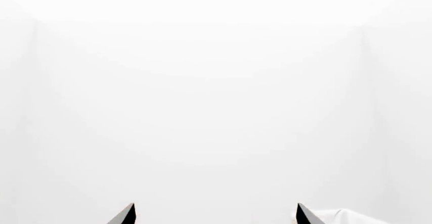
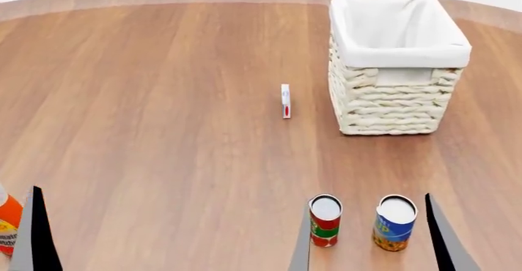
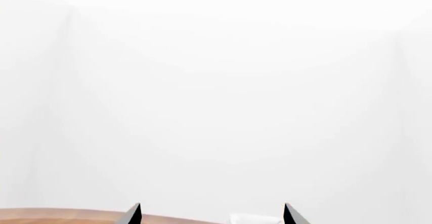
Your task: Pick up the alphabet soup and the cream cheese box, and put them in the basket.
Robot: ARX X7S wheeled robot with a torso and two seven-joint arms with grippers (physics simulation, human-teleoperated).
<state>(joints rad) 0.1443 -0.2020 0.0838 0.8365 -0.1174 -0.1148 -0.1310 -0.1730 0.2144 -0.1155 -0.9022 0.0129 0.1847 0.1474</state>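
Soup can (image 2: 395, 222) standing upright near table's (image 2: 163, 130) front edge, below right gripper's (image 2: 371, 246) wide-spread fingers, untouched; red-green can (image 2: 324, 220) sitting just beside it. Cream cheese box (image 2: 285, 101) standing on edge mid-table, near basket (image 2: 397, 63). Orange container (image 2: 8, 219) showing at left edge. Left gripper (image 1: 214, 215) gaping wide, holding nothing.
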